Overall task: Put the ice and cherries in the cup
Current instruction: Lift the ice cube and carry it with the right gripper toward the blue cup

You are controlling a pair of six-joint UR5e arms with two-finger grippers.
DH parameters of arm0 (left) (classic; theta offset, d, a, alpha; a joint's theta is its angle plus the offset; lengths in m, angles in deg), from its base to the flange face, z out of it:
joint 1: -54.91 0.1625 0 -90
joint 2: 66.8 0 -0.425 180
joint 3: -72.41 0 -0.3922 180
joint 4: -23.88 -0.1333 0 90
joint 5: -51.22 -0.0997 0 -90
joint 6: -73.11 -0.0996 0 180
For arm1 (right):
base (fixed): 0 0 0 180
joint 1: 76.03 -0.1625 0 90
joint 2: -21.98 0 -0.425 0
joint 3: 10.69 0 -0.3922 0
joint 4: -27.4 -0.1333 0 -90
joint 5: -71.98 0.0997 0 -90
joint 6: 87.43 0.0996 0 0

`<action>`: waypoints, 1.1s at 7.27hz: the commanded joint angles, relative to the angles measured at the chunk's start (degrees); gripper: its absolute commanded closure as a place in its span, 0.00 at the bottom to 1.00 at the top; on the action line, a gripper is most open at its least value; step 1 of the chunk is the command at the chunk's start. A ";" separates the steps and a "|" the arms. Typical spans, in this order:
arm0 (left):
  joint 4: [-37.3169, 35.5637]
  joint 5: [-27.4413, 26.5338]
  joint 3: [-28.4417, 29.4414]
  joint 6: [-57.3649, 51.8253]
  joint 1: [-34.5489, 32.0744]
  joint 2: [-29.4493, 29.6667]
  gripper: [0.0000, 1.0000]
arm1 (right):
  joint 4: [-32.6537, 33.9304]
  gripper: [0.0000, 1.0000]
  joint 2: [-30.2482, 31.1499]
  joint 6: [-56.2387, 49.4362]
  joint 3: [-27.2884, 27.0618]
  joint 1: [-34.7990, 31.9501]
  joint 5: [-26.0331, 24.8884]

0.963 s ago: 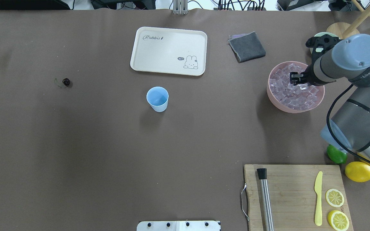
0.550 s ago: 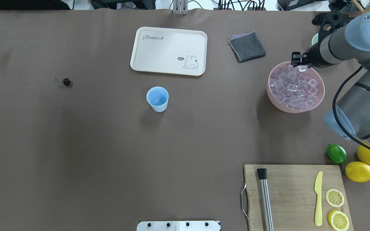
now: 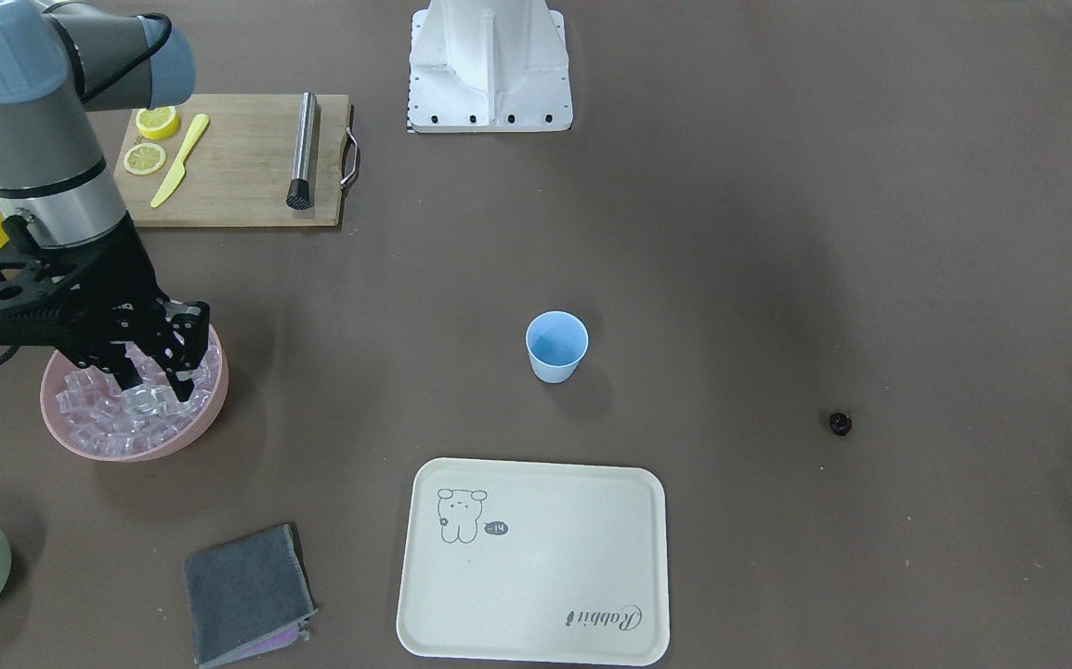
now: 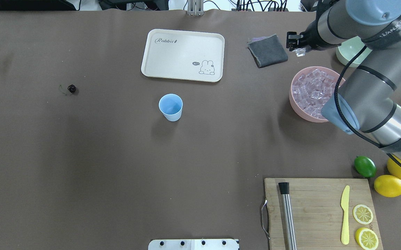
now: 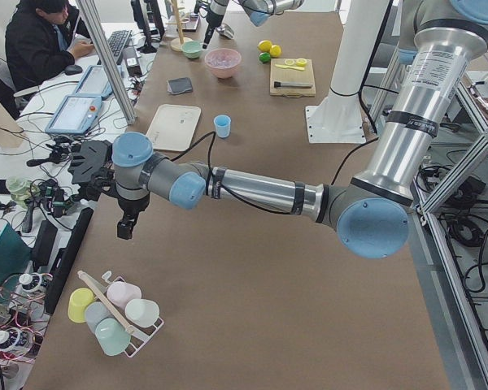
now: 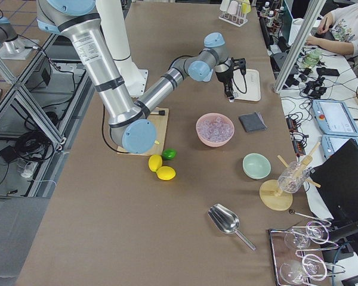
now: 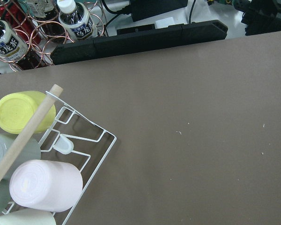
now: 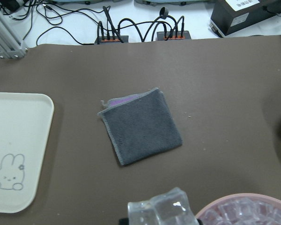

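One pink bowl (image 4: 296,107) heaped with ice (image 4: 311,88) sits on the robot's right; the cup (image 4: 170,107) stands upright mid-table; the right gripper (image 4: 298,50), raised near the bowl, pinches two cubes (image 8: 161,206); the cherry (image 4: 71,89) lies far left; whether the left gripper (image 5: 125,227) is spread, I cannot tell

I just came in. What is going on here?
The right pincer grips two ice cubes, raised near the pink bowl of ice. The blue cup stands empty mid-table, and the cherry lies alone further off. The left arm reaches to the table's far end, away from these things.
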 commanded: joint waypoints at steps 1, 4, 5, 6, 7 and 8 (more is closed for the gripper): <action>0.07 0.09 -1.22 0.14 -0.06 0.00 0.02 | 0.85 1.00 -5.72 2.06 0.35 4.28 -2.28; 0.07 0.18 -2.90 0.23 -0.06 -0.96 0.02 | 0.32 1.00 -11.53 5.49 1.48 13.50 -9.92; 0.07 0.18 -2.99 0.23 -0.15 -1.23 0.02 | 0.23 1.00 -14.94 5.50 4.71 15.88 -11.34; 0.07 0.18 -3.86 0.23 -0.41 -2.01 0.02 | 0.23 1.00 -17.41 5.50 7.01 18.34 -13.09; 0.07 0.26 -4.22 0.23 -0.59 -2.28 0.02 | 0.06 1.00 -17.78 5.15 8.51 20.54 -15.72; 0.07 0.26 -4.39 0.23 -0.59 -2.72 0.02 | -3.69 1.00 -18.39 4.88 11.05 22.13 -16.97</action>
